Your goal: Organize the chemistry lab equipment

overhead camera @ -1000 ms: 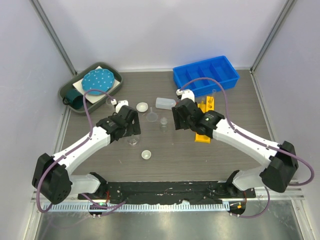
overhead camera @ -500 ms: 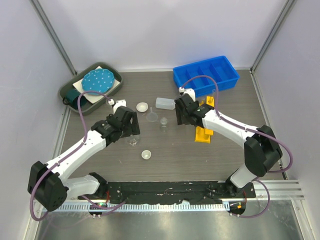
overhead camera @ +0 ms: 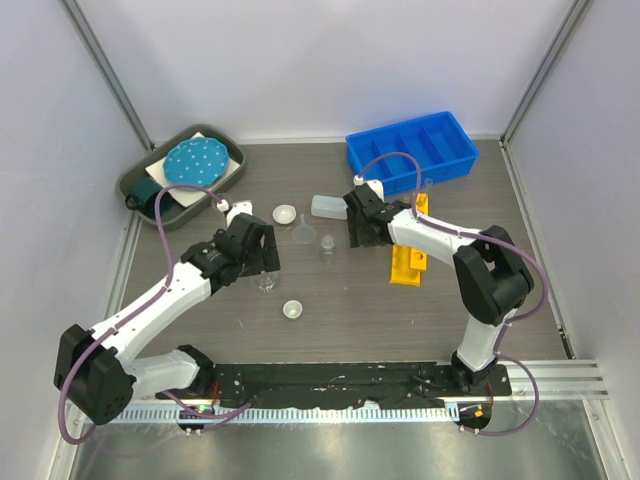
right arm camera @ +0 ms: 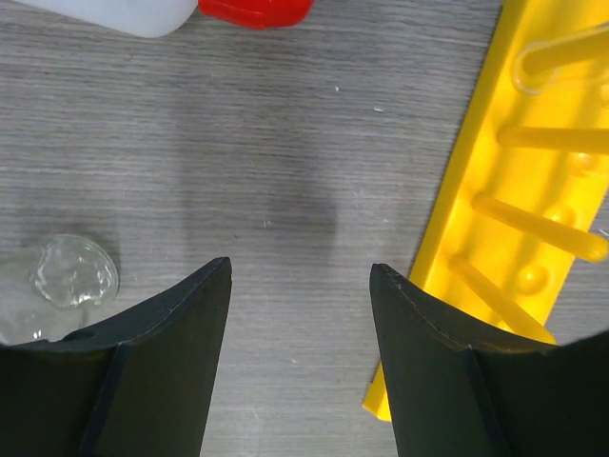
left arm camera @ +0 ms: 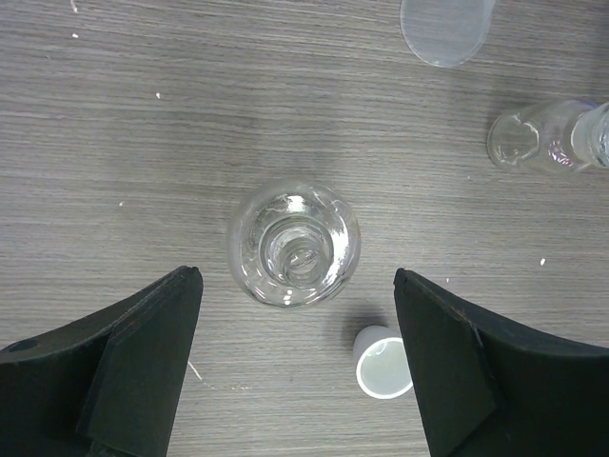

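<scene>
Bright, even white light falls from above across all three views. In the top view the table (overhead camera: pixel 330 290) is evenly lit, with only faint, soft-edged shadows under the arms (overhead camera: pixel 150 300). The steel sill (overhead camera: pixel 320 450) at the bottom shows a pale, streaky sheen. The frame posts (overhead camera: pixel 108 75) lean outward toward the corners, a mild wide-angle effect. Both wrist views are sharp on the wood grain, each with one soft grey shadow patch mid-table. The flask (left arm camera: pixel 294 244) carries small white glints. The black fingers (left arm camera: pixel 124 362) are nearly featureless. The rack (right arm camera: pixel 514 219) is vividly saturated, its pegs slightly soft.
</scene>
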